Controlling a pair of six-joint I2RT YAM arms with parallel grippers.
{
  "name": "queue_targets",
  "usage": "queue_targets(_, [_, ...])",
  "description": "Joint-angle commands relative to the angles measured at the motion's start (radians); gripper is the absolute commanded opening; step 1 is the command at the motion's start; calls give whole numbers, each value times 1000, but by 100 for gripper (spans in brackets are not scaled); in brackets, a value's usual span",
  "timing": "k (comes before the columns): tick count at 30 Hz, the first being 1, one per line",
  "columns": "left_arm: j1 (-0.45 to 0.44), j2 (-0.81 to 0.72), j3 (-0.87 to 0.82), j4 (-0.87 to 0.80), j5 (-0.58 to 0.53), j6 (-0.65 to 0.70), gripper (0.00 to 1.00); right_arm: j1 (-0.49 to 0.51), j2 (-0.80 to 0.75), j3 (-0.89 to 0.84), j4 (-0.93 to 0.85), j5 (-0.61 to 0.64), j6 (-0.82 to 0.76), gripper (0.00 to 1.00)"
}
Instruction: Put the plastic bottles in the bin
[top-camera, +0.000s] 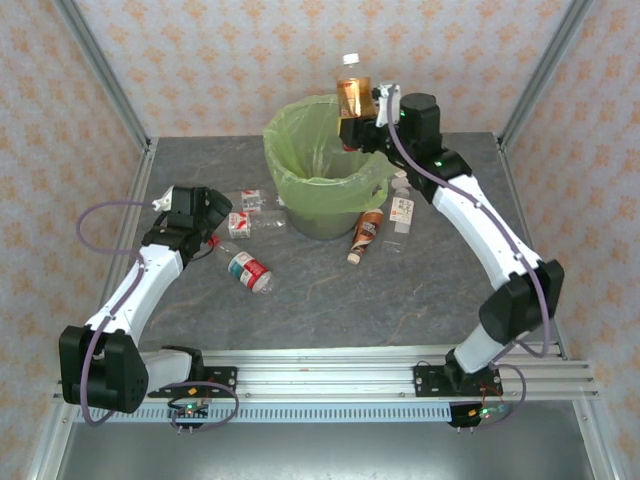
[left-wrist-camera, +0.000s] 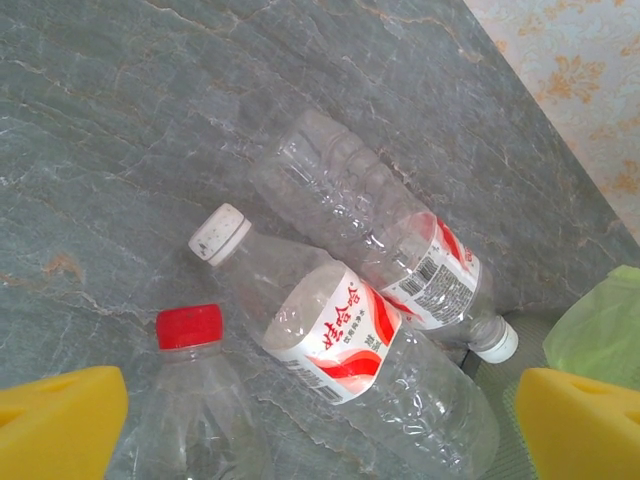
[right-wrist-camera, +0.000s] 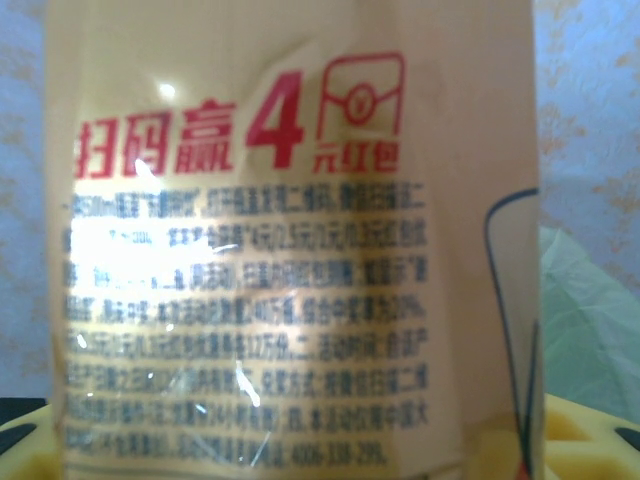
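Nearest your bases, left of and in front of the round grey bin lined with a light-green bag (top-camera: 290, 185), a clear plastic bottle with a red cap (top-camera: 245, 268) is lying on the grey stone-look tabletop (top-camera: 330, 310). Your left end effector (top-camera: 210, 222) is hanging just above it with its yellow pads (left-wrist-camera: 60, 420) spread wide, gripping nothing. A little farther, two clear white-capped bottles with red-and-white labels (left-wrist-camera: 340, 345) are lying side by side, just left of the bin. Right of the bin, a brown bottle (top-camera: 365, 232) and another clear bottle (top-camera: 402, 208) are lying close to its wall. Farthest off, your right end effector (top-camera: 365, 115) is gripping an upright amber bottle with a white cap (top-camera: 350, 92), holding it over the bin's far rim. You are judging this one about ready to drop. Five are waiting on the tabletop, and I cannot tell what is lying inside the bin.
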Motion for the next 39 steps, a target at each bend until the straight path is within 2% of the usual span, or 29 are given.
queue_targets(1, [-4, -26, -21, -44, 0, -1, 100, 24, 61, 101, -117, 42, -49, 57])
queue_targets(11, [-4, -22, -21, -64, -2, 18, 100, 104, 285, 380, -428, 173, -135, 58])
queue_targets(17, [-3, -31, -35, -69, -18, 19, 100, 110, 409, 549, -580, 193, -132, 58])
queue_targets(26, [-4, -39, -38, -84, -30, 28, 100, 123, 512, 639, -665, 237, -149, 62])
queue_targets(29, [-4, -40, -45, -79, -31, 42, 100, 123, 530, 652, -687, 242, -154, 67])
queue_targets(35, [-4, -38, -66, -70, -37, 30, 100, 124, 549, 696, -718, 235, -162, 69])
queue_targets(39, [-4, -33, -69, -70, -37, 28, 100, 126, 552, 724, -721, 237, -154, 76])
